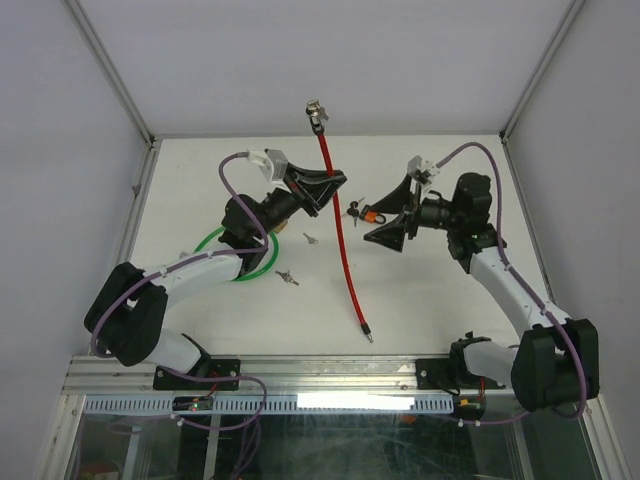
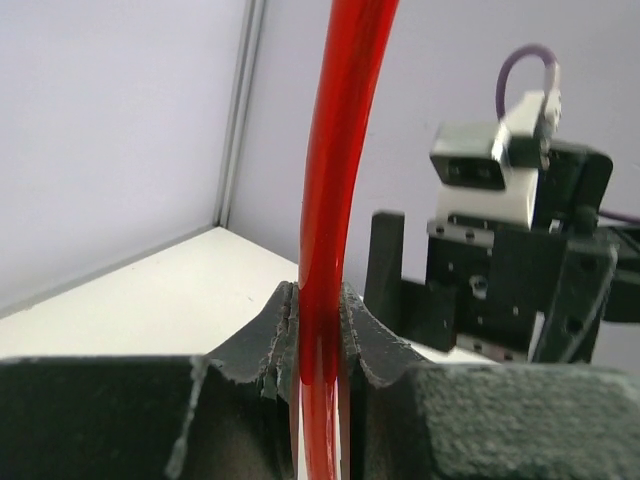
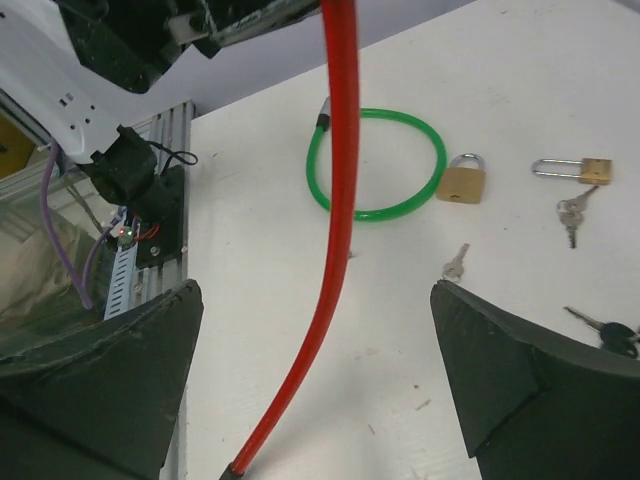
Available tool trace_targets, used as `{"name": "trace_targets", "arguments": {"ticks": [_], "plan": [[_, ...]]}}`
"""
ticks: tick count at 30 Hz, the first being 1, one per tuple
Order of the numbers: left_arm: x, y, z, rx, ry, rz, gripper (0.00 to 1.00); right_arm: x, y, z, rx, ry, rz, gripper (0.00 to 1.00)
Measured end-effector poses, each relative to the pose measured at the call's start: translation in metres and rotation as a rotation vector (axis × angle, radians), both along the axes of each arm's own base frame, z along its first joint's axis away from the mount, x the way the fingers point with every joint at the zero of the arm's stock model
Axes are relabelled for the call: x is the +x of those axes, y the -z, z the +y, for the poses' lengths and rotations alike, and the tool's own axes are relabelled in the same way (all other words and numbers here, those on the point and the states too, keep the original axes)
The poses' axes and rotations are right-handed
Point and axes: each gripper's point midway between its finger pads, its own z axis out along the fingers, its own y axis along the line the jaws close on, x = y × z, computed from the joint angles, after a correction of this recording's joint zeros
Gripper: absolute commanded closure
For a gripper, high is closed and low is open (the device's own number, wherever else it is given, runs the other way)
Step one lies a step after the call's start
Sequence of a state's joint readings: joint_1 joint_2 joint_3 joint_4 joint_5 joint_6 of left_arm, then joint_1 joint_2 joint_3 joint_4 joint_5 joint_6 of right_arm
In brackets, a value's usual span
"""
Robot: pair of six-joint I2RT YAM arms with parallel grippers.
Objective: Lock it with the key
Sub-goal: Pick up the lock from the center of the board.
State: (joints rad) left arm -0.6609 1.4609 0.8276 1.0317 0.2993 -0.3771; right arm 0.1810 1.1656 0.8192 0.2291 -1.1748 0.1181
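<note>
A red cable lock (image 1: 338, 230) runs from its metal lock head (image 1: 318, 112), raised at the back, down to its free end (image 1: 368, 338) on the table. My left gripper (image 1: 325, 187) is shut on the cable, which in the left wrist view (image 2: 335, 150) rises straight up out of the closed jaws (image 2: 320, 310). My right gripper (image 1: 392, 214) is open and empty, just right of the cable. In the right wrist view the cable (image 3: 335, 250) hangs between its wide-open fingers (image 3: 312, 290). A key bunch with an orange tag (image 1: 368, 212) is close in front of the right gripper.
A green cable loop (image 3: 375, 165) lies under the left arm. A brass padlock (image 3: 462, 180), a second padlock (image 3: 570, 168) with keys (image 3: 570, 212), a single key (image 3: 455, 262) and dark-headed keys (image 3: 605, 328) lie on the white table. White walls enclose the table.
</note>
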Motion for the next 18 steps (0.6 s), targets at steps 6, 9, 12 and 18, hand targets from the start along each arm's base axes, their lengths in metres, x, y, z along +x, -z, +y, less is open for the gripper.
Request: {"name": "trace_targets", "arguments": {"ticks": [6,9,12,18], "plan": [[0.003,0.000,0.005,0.002,-0.029,0.039,1.00,-0.005,0.023,0.030,0.004,-0.057,-0.038,0.01],[0.000,0.000,0.003,-0.002,-0.020,0.049,1.00,0.000,0.025,0.042,0.020,-0.053,-0.056,0.03],[-0.006,0.002,-0.003,0.002,0.000,0.063,1.00,0.003,0.031,0.054,0.038,-0.047,-0.043,0.12],[-0.015,0.004,-0.016,0.016,0.021,0.091,1.00,0.008,0.040,0.072,0.077,-0.060,0.028,0.55]]}}
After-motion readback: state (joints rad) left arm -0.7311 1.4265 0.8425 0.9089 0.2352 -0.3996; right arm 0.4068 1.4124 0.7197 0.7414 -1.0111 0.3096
